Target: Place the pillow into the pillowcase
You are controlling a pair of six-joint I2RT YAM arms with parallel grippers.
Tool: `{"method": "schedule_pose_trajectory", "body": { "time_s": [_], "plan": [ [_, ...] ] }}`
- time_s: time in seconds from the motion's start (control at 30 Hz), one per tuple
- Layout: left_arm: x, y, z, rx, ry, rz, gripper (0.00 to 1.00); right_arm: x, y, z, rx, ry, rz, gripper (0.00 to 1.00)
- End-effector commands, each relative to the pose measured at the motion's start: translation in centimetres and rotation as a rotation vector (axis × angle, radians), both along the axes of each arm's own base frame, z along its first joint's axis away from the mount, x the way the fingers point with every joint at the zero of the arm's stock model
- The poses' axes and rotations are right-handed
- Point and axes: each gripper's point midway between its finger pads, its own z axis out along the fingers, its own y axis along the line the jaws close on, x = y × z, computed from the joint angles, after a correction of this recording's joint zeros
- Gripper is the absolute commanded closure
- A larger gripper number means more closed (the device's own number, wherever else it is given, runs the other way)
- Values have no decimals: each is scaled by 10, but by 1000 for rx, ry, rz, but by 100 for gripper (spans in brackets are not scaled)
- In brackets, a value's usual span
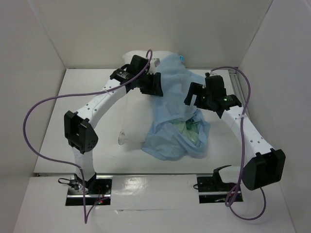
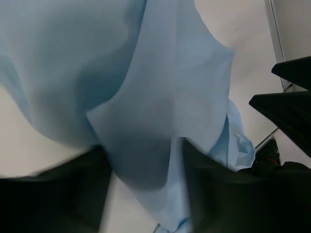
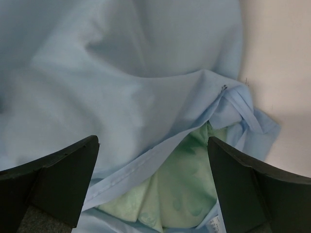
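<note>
In the middle of the tabletop [image 1: 221, 150] lies the pillow [image 1: 135, 121], a plump white slab running from twelve o'clock down towards six. The pillowcase [image 1: 172, 102] is slumped over its three o'clock side, and the mouth gapes towards five o'clock.

Look at that cloth: thin, matt, pale blue outside, with a sea-green lining [image 3: 180, 189] carrying a faint swirl pattern. It lies in soft folds and holds no shape at all. I'd judge it light and floppy, apt to slide off and collapse on itself. The stitched hem [image 3: 146, 162] round the mouth is the place to take it, one side for each arm, so the opening stays wide.

The pillow looks puffy and yielding. It should squash under a grip, so a corner or a short end seems the best hold.

The left gripper [image 2: 143, 160] hangs at eleven o'clock of the heap. Its jaws stand apart astride a hanging blue fold, and I can't see them pinching it. The right gripper [image 3: 151, 145] hovers right over the open mouth, at about two o'clock of the heap, jaws spread wide and holding nothing. None of the pillow is inside yet, as far as I can make out.
</note>
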Motion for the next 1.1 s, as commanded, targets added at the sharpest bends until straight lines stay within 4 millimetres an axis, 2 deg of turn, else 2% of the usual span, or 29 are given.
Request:
{"method": "schedule_pose_trajectory", "body": {
  "time_s": [0.0, 0.03, 0.07, 0.1, 0.13, 0.17, 0.2, 0.23, 0.27, 0.33, 0.37, 0.43, 0.47, 0.53, 0.57, 0.67, 0.7, 0.73, 0.83, 0.9, 0.97, 1.0, 1.07],
  "plan": [
    [3, -23, 38, -112, -46, -58, 48, 1, 0, 7, 1, 16, -14, 0],
    [4, -23, 44, -119, -59, -59, 63, 0, -3, 6, -16, 21, -17, 0],
    [3, -27, 61, -151, -88, -78, 77, 1, -2, 9, -14, 12, -17, 0],
    [1, -26, 81, -173, -127, -80, 89, 0, -5, 13, -17, 0, -25, 0],
    [-6, -25, 108, -209, -176, -94, 100, 1, -9, 15, -25, 0, -30, 0],
    [-6, -16, 132, -233, -225, -83, 100, 1, -9, 15, -34, -3, -22, 0],
    [-7, -5, 166, -259, -304, -55, 100, 1, -15, 17, -40, -1, -40, 0],
    [-16, 20, 207, -291, -402, -9, 100, 3, -15, 23, -46, -18, -32, 0],
    [-17, 36, 236, -328, -478, 37, 100, 4, -18, 23, -46, -18, -41, 0],
    [-21, 76, 274, -367, -571, 170, 100, 6, -20, 31, -50, -34, -51, 0],
    [-34, 112, 304, -395, -651, 237, 100, 5, -20, 35, -39, -41, -58, 0],
    [-41, 149, 328, -400, -736, 347, 100, 10, -17, 55, -2, -116, -46, 0],
    [-40, 174, 333, -380, -767, 427, 100, 10, -9, 62, 28, -137, -13, 0],
    [-52, 205, 342, -355, -805, 529, 100, 12, -3, 77, 56, -172, 15, 0],
    [-49, 215, 342, -343, -812, 563, 100, 15, 0, 76, 60, -165, 22, 0],
    [-38, 246, 313, -257, -766, 685, 100, 21, 8, 50, 52, -78, 71, 0],
    [-30, 256, 299, -227, -740, 726, 100, 22, 18, 37, 62, -38, 104, 0],
    [-23, 262, 276, -195, -693, 750, 100, 21, 18, 25, 55, 1, 104, 0],
    [-9, 274, 240, -172, -609, 797, 100, 10, 46, -13, 82, 96, 200, 0],
    [-5, 290, 230, -153, -589, 864, 100, 3, 63, -25, 105, 121, 258, 0],
    [-10, 309, 238, -147, -608, 946, 100, -3, 80, -35, 122, 139, 314, 0],
    [-12, 311, 241, -127, -620, 946, 100, -12, 89, -41, 123, 159, 335, 0],
    [-15, 312, 257, -121, -658, 936, 100, -9, 94, -45, 125, 144, 348, 0]
  ]
}}
